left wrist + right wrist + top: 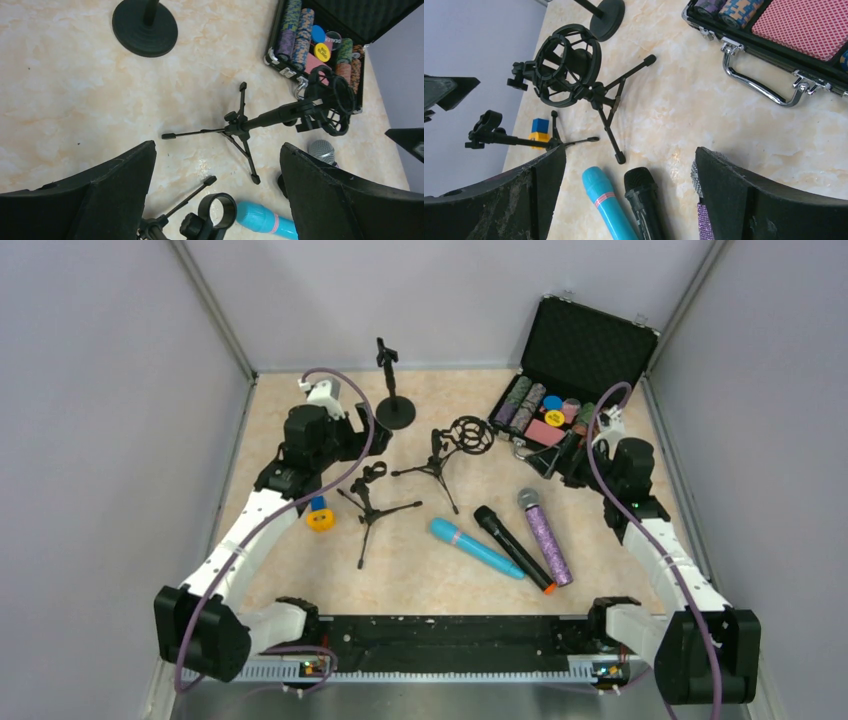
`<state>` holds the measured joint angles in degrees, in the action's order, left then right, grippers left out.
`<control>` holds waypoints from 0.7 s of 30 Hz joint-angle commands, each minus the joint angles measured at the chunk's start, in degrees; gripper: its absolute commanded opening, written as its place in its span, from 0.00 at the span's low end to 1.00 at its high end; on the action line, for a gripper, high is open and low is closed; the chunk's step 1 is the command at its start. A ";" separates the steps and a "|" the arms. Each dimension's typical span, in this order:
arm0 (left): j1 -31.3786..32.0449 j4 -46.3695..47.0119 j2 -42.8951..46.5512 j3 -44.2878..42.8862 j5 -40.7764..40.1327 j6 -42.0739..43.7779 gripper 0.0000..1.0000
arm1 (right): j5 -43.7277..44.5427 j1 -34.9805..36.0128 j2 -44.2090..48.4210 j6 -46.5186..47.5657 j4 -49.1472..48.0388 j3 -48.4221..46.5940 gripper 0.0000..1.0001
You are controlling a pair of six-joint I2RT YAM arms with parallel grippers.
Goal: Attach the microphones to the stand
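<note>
Three microphones lie side by side on the table's near right: a light blue one (476, 547), a black one with an orange end (513, 547), and a glittery purple one with a silver mesh head (545, 537). Three black stands are behind them: a round-base pole (395, 390), a tripod with a ring shock mount (450, 445), and a tripod with a clip (372, 495). My left gripper (368, 435) hangs open above the clip tripod (210, 215), holding nothing. My right gripper (630, 150) is open above the table between the purple microphone's head and the case's handle, empty.
An open black case (590, 335) of poker chips and cards stands at the back right, its metal handle (764, 90) facing the table. A small blue and yellow toy (320, 515) sits left of the clip tripod. Grey walls close in both sides.
</note>
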<state>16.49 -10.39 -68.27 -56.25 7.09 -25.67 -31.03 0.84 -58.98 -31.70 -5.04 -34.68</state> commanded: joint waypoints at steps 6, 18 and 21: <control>-0.28 5.54 5.05 0.72 4.83 -1.25 0.99 | -0.84 -1.19 0.86 2.53 3.48 -0.95 0.99; -0.25 12.97 9.40 5.29 12.18 -1.05 0.99 | 12.76 4.73 -4.67 10.09 18.56 -5.99 0.99; -0.30 13.12 10.85 5.39 13.00 -1.05 0.99 | 19.23 8.10 -8.05 11.15 22.39 -7.51 0.99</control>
<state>16.47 -2.35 -60.55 -50.96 17.76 -26.70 -21.67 5.32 -63.90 -23.70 11.29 -38.04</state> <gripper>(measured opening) 0.990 0.990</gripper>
